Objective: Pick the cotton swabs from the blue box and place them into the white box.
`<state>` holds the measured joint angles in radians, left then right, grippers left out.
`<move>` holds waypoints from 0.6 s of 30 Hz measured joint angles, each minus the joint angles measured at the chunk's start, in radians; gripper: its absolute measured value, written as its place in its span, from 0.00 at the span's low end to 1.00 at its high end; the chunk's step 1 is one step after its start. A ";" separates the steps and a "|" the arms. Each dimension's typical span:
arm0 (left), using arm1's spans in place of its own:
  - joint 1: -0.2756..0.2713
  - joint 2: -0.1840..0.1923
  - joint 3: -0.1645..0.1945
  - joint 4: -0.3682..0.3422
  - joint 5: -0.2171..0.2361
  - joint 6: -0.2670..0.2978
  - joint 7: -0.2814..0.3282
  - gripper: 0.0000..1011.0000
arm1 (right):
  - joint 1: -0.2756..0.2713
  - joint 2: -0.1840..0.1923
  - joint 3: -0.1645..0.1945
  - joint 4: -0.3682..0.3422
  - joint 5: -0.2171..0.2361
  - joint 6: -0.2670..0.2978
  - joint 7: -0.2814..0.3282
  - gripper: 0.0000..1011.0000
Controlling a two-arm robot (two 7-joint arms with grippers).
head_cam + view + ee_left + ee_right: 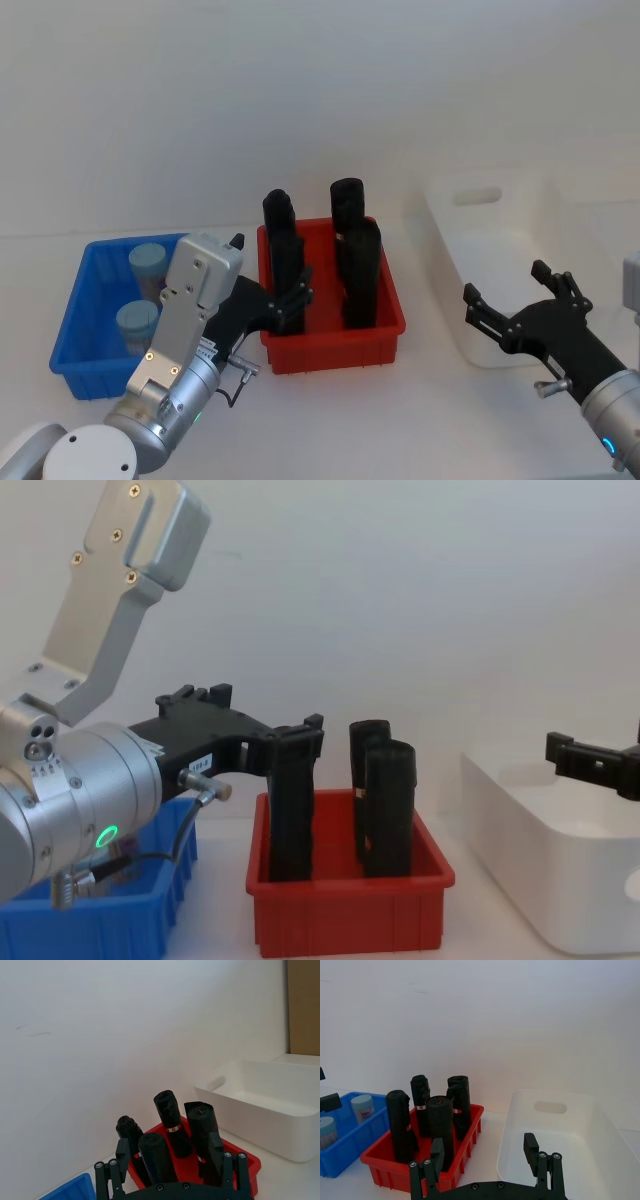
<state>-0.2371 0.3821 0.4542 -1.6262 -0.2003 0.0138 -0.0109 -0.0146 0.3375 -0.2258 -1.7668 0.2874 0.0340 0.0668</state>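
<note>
The desk (420,420) carries the white box (447,240) at the right. The right gripper (507,283) hovers over its near end, fingers spread and holding nothing. The red bin (335,345) in the middle holds four upright black rolls (358,275). The left gripper (292,300) hangs at that bin's left front corner, fingers spread, just beside a roll. The blue box (75,310), far left, holds two jars of cotton swabs (136,322), its right side hidden by the left arm.

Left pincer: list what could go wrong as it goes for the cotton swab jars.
1. The open left pincer sits by the black rolls in the red bin; swinging toward the blue box could topple one.
2. The carry path from the cotton swab jars to the white box crosses those rolls, so a low carry may hit them.
</note>
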 joint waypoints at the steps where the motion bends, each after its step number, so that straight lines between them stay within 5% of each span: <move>1: 0.000 0.000 0.000 0.000 0.000 0.000 0.000 0.99 | 0.000 0.000 0.000 0.000 0.000 0.000 0.000 0.99; 18: 0.000 0.000 0.000 0.000 0.000 0.000 0.000 0.99 | 0.000 0.000 0.000 0.000 0.000 0.000 0.000 0.99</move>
<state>-0.2372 0.3821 0.4542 -1.6262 -0.2004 0.0139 -0.0109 -0.0147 0.3375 -0.2258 -1.7668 0.2874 0.0340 0.0668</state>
